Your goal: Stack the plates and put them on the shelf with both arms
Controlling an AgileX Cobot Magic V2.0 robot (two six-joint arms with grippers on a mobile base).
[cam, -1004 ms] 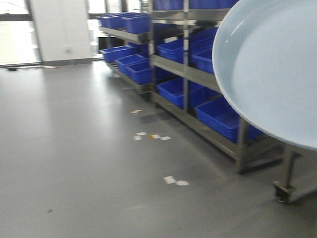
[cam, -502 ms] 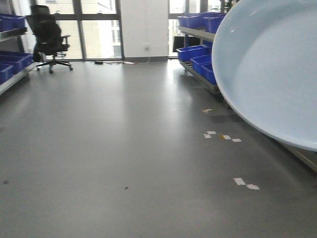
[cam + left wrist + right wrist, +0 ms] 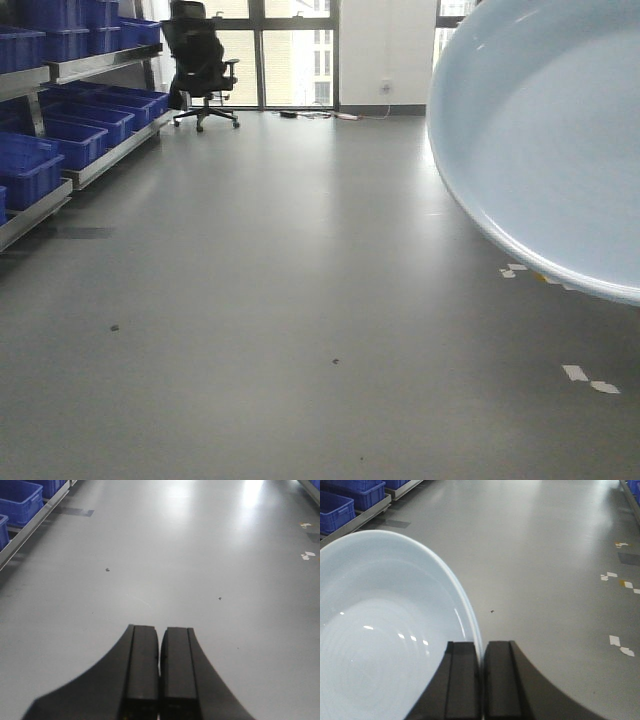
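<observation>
A large pale blue-white plate (image 3: 550, 140) fills the right of the front view, held up in the air and tilted. In the right wrist view the same plate (image 3: 385, 645) fills the left half, and my right gripper (image 3: 482, 655) is shut on its rim, one black finger on each side. Whether it is one plate or two stacked I cannot tell. My left gripper (image 3: 160, 640) is shut and empty, hanging over bare grey floor. The arms themselves are out of view.
Metal shelving with blue bins (image 3: 50, 140) runs along the left. A black office chair (image 3: 200, 60) stands at the far windows. Grey floor (image 3: 300, 330) with white tape marks (image 3: 585, 378) at the right.
The view has swung to the left: the shelving with blue bins on the right has gone out of frame, and the chair and left shelving have come in. The plate stays in the same place.
</observation>
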